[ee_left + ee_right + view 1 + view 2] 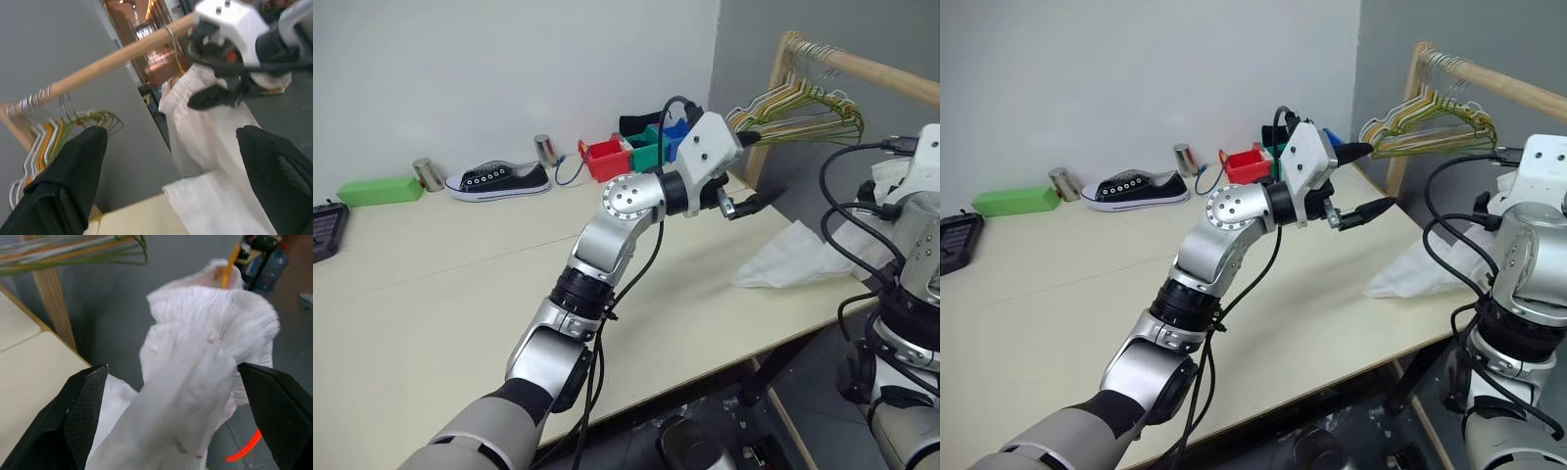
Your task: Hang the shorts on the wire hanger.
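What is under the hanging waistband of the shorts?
The shorts drape from the wire hanger onto the table edge. The hanger's lower part is covered by fabric.

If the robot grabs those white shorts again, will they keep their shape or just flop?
Probably flop: the shorts hang bunched and creased from the hanger, trailing onto the table. They look thin, so likely light. The gathered waistband seems the firmest place to grip.

Cream table (440, 284) with shoe (498, 180), bins (607, 159), shorts (790, 257).

Both pincers (1359, 181) (171, 377) spread wide
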Available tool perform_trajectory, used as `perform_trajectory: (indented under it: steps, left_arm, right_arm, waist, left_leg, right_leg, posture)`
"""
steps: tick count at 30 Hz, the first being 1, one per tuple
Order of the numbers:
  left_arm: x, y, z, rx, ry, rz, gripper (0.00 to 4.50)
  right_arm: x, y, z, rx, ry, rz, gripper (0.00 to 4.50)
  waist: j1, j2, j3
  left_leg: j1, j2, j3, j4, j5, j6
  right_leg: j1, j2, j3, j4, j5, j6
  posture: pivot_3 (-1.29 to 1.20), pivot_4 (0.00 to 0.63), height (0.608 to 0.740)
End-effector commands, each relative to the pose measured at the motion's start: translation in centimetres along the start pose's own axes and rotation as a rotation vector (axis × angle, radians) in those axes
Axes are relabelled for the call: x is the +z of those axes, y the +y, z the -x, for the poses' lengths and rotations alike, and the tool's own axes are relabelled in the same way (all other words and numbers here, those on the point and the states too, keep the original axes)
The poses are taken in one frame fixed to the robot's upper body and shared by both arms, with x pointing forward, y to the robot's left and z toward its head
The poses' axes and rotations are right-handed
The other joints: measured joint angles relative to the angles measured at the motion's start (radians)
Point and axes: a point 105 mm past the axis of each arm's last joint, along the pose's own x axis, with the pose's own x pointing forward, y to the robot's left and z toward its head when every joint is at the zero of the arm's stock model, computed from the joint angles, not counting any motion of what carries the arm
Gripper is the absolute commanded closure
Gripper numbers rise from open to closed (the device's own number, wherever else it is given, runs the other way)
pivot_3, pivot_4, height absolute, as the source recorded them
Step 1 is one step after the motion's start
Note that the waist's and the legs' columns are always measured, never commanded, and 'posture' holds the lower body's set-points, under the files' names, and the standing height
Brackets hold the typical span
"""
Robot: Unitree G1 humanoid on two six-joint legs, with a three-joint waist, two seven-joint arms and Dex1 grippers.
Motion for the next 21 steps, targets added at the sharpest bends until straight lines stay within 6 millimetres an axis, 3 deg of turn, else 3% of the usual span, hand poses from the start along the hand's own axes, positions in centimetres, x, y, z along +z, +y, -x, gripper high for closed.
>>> perform_trajectory:
  steps: [1,4,7,9,12,15,21]
  left_arm:
    - [1.4,2.1,2.1,0.1,-0.023,-0.023,0.0]
    - [1.1,3.9,4.5,0.211,0.019,-0.01,0.0]
    - [-0.4,4.9,7.0,0.31,0.091,0.017,0.0]
    - [-1.7,5.3,8.6,0.385,0.145,0.032,0.0]
    - [-3.8,6.6,12.5,0.631,0.224,0.056,0.0]
    - [-7.4,5.9,17.7,0.888,0.345,0.138,0.0]
    - [-10.6,2.3,23.4,1.13,0.455,0.274,0.0]
  right_arm:
    - [4.3,1.6,2.2,0.04,-0.166,0.033,0.01]
    - [6.3,4.0,3.0,0.12,-0.262,0.102,0.01]
    - [5.6,8.4,2.8,0.325,-0.279,0.11,0.01]
    - [4.4,11.0,2.6,0.439,-0.267,0.074,0.01]
    - [1.6,15.8,2.2,0.609,-0.257,0.055,0.01]
    - [-1.8,19.1,1.6,0.677,-0.273,0.09,0.01]
    - [-6.9,21.3,1.2,0.762,-0.197,0.054,0.01]
  waist:
    - [-0.003,0.0,0.0]
    - [-0.005,0.0,0.0]
    - [-0.001,0.0,-0.001]
    - [0.006,-0.001,-0.002]
    - [0.033,-0.004,-0.003]
    - [0.075,-0.004,-0.003]
    - [0.218,-0.007,-0.004]
  left_leg:
    - [0.0,0.0,0.0,0.0,0.0,0.0]
    - [0.0,0.0,0.0,-0.002,0.0,0.0]
    - [0.001,0.002,-0.001,-0.003,0.0,0.0]
    - [0.001,0.002,-0.002,-0.003,0.0,0.0]
    - [0.001,0.001,-0.003,-0.003,0.0,0.0]
    - [0.001,0.002,-0.004,-0.002,0.0,0.0]
    - [-0.006,0.002,-0.005,-0.002,0.0,0.0]
  right_leg:
    - [0.0,0.0,0.0,0.0,0.0,0.0]
    - [-0.001,0.0,0.0,0.0,0.0,0.0]
    - [-0.001,0.001,-0.001,0.001,0.002,0.004]
    - [0.0,0.002,-0.002,0.001,0.003,0.005]
    - [-0.001,0.002,-0.002,0.003,0.003,0.005]
    - [0.0,0.003,-0.002,0.004,0.003,0.005]
    - [-0.007,0.004,-0.002,0.005,0.003,0.004]
  posture:
    - [-0.43,0.022,0.74]
    - [-0.38,0.021,0.74]
    - [-0.32,0.017,0.74]
    - [-0.29,0.014,0.74]
    - [-0.21,0.005,0.74]
    - [-0.14,0.001,0.74]
    - [-0.05,0.0,0.74]
